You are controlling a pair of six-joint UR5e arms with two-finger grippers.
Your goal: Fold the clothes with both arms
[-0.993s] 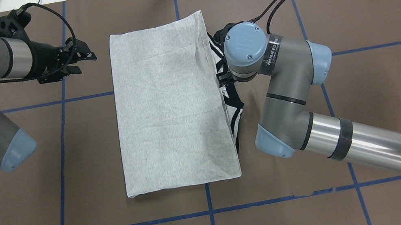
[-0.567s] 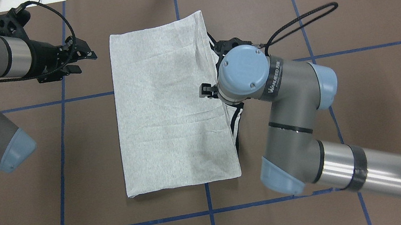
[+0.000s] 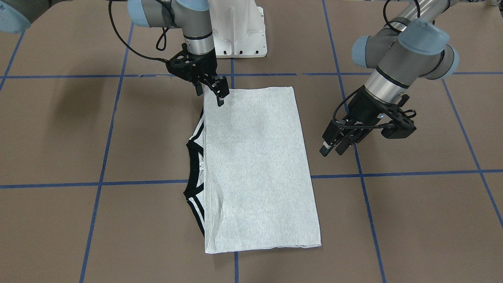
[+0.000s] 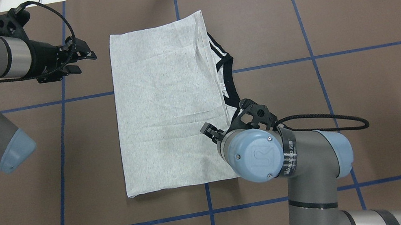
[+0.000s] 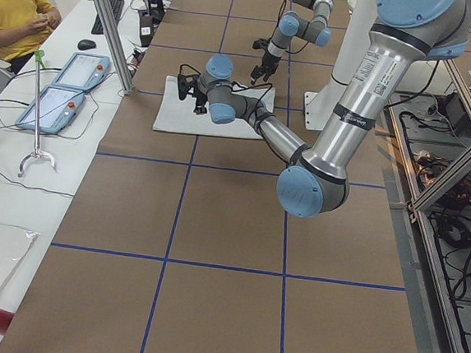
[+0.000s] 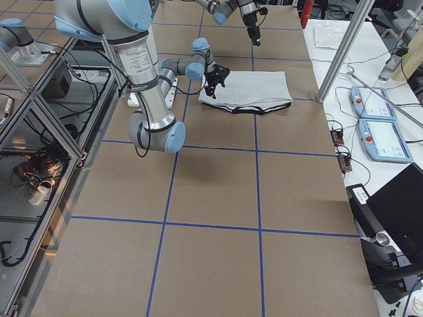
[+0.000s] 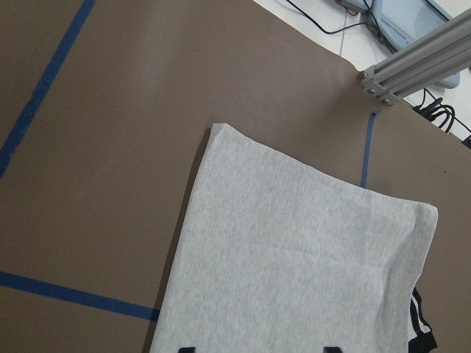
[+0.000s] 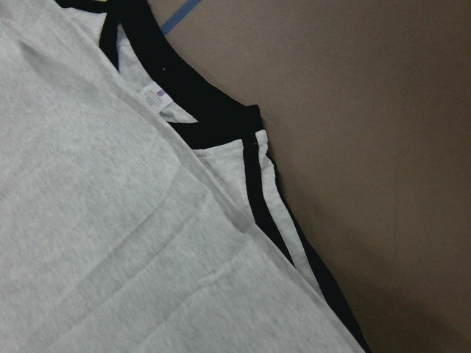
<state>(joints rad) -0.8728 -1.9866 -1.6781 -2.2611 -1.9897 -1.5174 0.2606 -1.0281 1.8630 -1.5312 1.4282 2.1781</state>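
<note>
The shirt (image 4: 171, 109) lies flat at the middle of the table (image 4: 367, 99), already folded into a long rectangle. Only the collar (image 4: 226, 67) and stripes (image 4: 216, 50) stick out at its right edge. A crosswise fold is probably left. The right gripper (image 3: 214, 93) is seen over the corner nearest the robot, and its fingers are apart. The left gripper (image 4: 86, 63) is seen beside the shirt, fingers apart, empty.

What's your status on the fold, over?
Left gripper open, off the cloth. Right gripper over T-shirt corner nearest the robot, jaws open. T-shirt folded flat, collar edge showing. Nothing blocking.
</note>
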